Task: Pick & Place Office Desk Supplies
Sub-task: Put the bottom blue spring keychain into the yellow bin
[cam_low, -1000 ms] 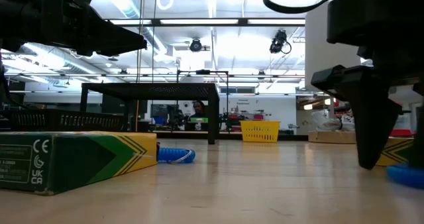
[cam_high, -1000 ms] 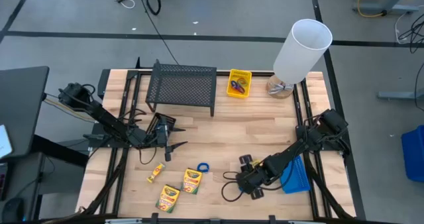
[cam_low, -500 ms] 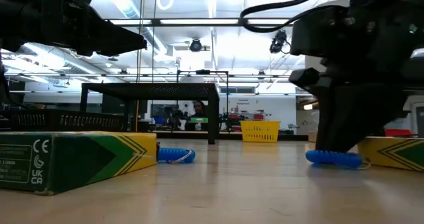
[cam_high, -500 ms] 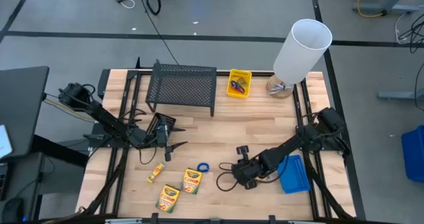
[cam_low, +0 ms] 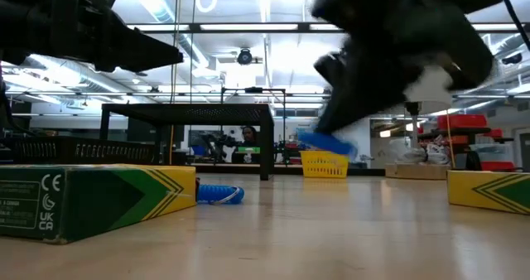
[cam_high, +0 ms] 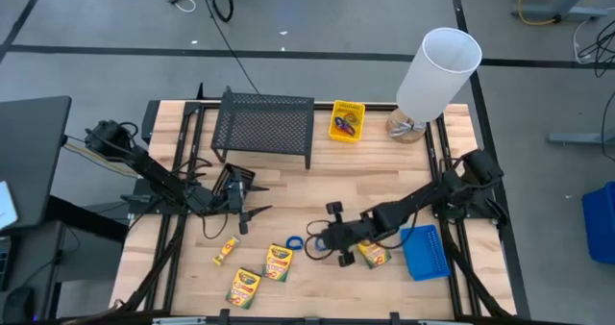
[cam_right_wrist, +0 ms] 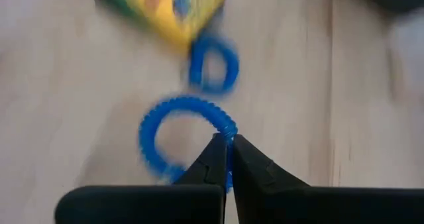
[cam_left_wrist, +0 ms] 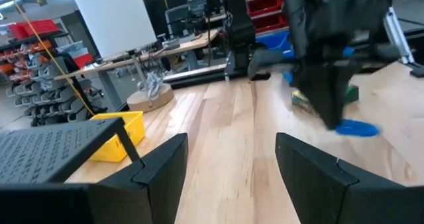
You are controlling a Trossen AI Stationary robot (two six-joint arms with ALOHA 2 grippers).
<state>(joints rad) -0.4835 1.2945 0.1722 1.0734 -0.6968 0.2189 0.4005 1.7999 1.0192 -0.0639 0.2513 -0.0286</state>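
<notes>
My right gripper [cam_high: 323,244] is shut on a blue coiled loop [cam_right_wrist: 182,105] and holds it a little above the table, left of a crayon box [cam_high: 373,256]. In the low view that loop [cam_low: 327,142] hangs clear of the wood. A second blue loop [cam_high: 294,241] lies on the table just to the left, next to another crayon box [cam_high: 279,262]. One more crayon box lies front left. My left gripper [cam_high: 246,211] waits open at mid-left, with nothing between its fingers [cam_left_wrist: 159,177]. A yellow bin [cam_high: 347,120] stands at the back and a blue bin [cam_high: 426,251] at front right.
A black wire-mesh rack [cam_high: 264,123] stands at the back left of the table. A tall white cylinder [cam_high: 437,70] rises at the back right corner. Bare wood lies between the rack and the crayon boxes.
My right gripper closed on the blue loop near the blue bin, lifted it off the table and carried it left toward the other blue loop. The left arm has not moved.
</notes>
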